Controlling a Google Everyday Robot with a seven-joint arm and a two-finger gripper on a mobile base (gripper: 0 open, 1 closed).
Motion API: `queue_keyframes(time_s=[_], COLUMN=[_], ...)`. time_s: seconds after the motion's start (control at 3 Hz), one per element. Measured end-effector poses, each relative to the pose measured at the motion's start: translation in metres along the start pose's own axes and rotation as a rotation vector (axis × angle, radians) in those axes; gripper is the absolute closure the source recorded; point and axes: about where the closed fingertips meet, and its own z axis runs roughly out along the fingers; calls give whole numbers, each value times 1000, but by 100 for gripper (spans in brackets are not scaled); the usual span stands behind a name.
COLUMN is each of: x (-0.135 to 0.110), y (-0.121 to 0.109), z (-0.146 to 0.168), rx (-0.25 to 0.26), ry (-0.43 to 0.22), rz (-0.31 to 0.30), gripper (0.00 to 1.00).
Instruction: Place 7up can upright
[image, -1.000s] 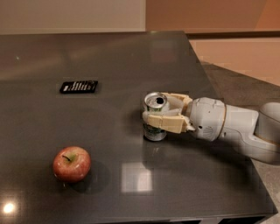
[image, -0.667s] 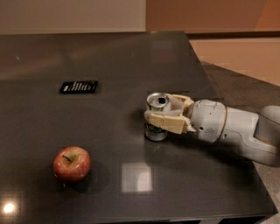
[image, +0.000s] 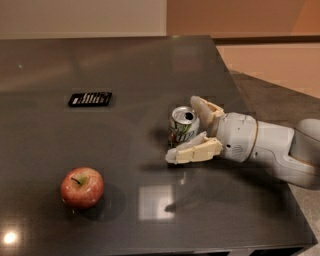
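The 7up can (image: 183, 125), silver and green with its pull-tab top facing up, stands upright on the dark table (image: 150, 65), right of centre. My gripper (image: 182, 129) reaches in from the right, with one beige finger behind the can and the other in front of it. The fingers are spread apart around the can, so the gripper is open. The white arm (image: 270, 147) extends off to the right edge of the view.
A red apple (image: 82, 187) sits at the front left of the table. A flat black rectangular device (image: 90, 98) lies at the mid left. The table's right edge runs just behind the arm, and its front edge is at the bottom of the view.
The fingers, which were closed on the can, have spread apart. The can stays upright on the table in the same spot.
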Motion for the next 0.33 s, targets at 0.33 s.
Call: queue_keyframes(time_s=[0.33], x=[0], y=[0], z=[0], rx=[0], ry=[0], rz=[0], gripper=[0])
